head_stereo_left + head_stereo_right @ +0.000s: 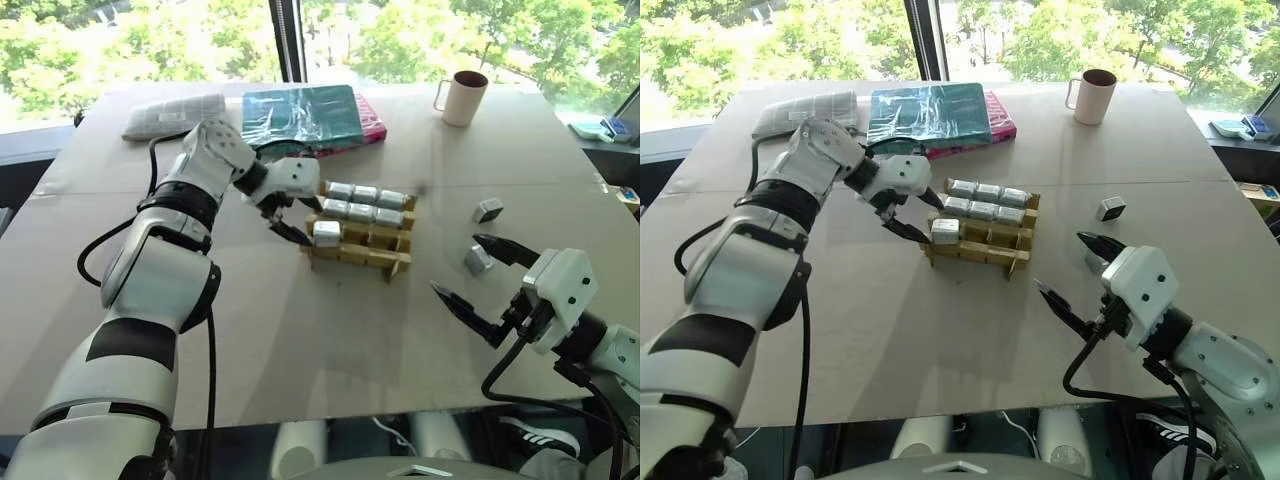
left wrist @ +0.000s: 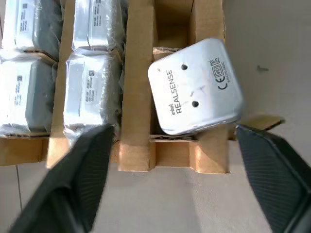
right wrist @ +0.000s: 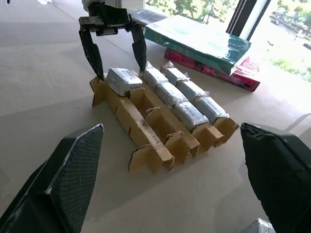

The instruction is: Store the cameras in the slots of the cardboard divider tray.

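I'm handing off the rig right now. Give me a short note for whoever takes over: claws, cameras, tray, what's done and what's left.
Left claw: open, over the tray's near-left slot, holding nothing.
Right claw: open, empty, near the loose cameras.
Cardboard divider tray: mid-table, six wrapped cameras in its two far rows.
Seventh camera: in the near-left slot, sitting tilted, may need seating.
Left: two loose cameras on the table to the tray's right.

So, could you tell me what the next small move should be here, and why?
Probably close the left hand again. Its fingers stand open around the camera resting crooked in the cardboard divider tray, so it may need seating. Two loose cameras wait near the open right hand.
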Available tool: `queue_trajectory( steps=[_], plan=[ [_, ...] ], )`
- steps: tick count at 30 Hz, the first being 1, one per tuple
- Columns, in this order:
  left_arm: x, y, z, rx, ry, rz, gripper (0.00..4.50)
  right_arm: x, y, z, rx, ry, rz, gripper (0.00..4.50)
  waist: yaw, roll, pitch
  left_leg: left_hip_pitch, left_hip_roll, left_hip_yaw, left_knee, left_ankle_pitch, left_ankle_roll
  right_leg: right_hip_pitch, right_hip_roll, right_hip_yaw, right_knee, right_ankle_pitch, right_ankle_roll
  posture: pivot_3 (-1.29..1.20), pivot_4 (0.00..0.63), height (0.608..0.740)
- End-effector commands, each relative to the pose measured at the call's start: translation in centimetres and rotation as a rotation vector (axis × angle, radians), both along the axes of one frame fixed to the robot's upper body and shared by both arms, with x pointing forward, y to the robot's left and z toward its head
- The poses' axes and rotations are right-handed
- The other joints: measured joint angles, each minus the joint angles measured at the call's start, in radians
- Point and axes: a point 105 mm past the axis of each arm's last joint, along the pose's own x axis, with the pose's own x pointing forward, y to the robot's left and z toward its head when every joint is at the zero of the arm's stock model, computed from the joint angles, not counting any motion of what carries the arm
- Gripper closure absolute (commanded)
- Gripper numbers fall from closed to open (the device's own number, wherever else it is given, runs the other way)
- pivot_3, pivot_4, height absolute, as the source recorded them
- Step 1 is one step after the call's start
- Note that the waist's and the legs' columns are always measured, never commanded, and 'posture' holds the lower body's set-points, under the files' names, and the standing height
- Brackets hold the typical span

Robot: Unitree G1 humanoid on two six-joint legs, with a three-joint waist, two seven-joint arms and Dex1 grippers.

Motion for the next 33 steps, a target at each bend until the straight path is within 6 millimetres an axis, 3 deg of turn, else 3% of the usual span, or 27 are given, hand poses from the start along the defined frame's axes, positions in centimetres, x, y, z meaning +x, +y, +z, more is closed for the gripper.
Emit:
queue_trajectory(
  steps=[1,4,9,13,18,20,23,33],
  plan=[
    [0.1,-0.2,3.4,-0.206,-0.001,0.067,0.05,0.0,-0.1,0.6,-0.010,-0.037,0.003,0.00,-0.001,0.000,0.000,0.000,0.000,0.000,0.000,0.000,0.000,0.000,0.000,0.000,0.000,0.000,0.000,0.00,0.150,0.740],
    [-0.5,1.5,4.5,-0.354,0.038,0.143,0.05,0.3,-0.1,0.5,0.001,-0.029,-0.003,0.00,-0.007,0.000,0.000,0.000,0.000,-0.001,0.000,0.000,0.000,0.000,0.000,0.000,0.000,0.000,0.000,0.00,0.150,0.740],
    [-2.7,2.8,3.0,-0.423,0.002,0.126,0.05,0.5,0.0,0.3,0.003,-0.020,-0.004,0.00,-0.015,0.001,0.000,0.002,0.000,-0.001,0.000,0.000,0.000,0.001,0.000,0.001,0.001,0.002,0.003,0.00,0.150,0.740],
    [-3.9,2.1,1.9,-0.411,-0.049,0.078,0.05,0.7,0.1,0.5,0.000,-0.019,0.008,0.00,0.000,0.001,0.000,0.002,0.000,-0.001,0.001,0.000,0.000,0.002,0.000,0.000,0.001,0.002,0.002,0.00,0.150,0.740],
    [-3.0,0.3,0.9,-0.378,-0.128,0.049,0.05,0.6,0.1,0.8,-0.007,-0.022,0.013,0.00,0.010,0.001,-0.001,0.004,0.000,0.000,0.003,0.000,0.000,0.007,0.000,-0.002,0.000,0.000,0.000,0.00,0.150,0.740],
    [-2.7,-0.3,0.8,-0.375,-0.130,0.029,0.58,0.2,0.2,0.8,-0.012,-0.024,0.009,0.00,0.011,0.001,-0.001,0.004,-0.001,0.000,0.003,0.000,0.000,0.008,0.000,-0.002,0.000,0.000,0.000,0.00,0.150,0.740],
    [-2.4,-0.7,0.4,-0.341,-0.152,0.002,1.86,-0.2,0.2,0.7,-0.018,-0.025,-0.009,0.00,0.008,0.001,-0.001,0.004,-0.001,0.000,0.002,0.000,0.000,0.008,0.001,-0.002,0.000,0.000,-0.001,0.00,0.150,0.740],
    [-3.5,-1.2,-0.8,-0.269,-0.163,-0.107,1.86,-1.1,-0.3,0.2,-0.015,-0.022,-0.073,0.00,0.000,0.001,-0.001,0.005,-0.001,-0.001,0.002,0.000,0.000,0.008,0.001,-0.001,0.000,0.000,0.000,0.00,0.150,0.740]
  ],
)
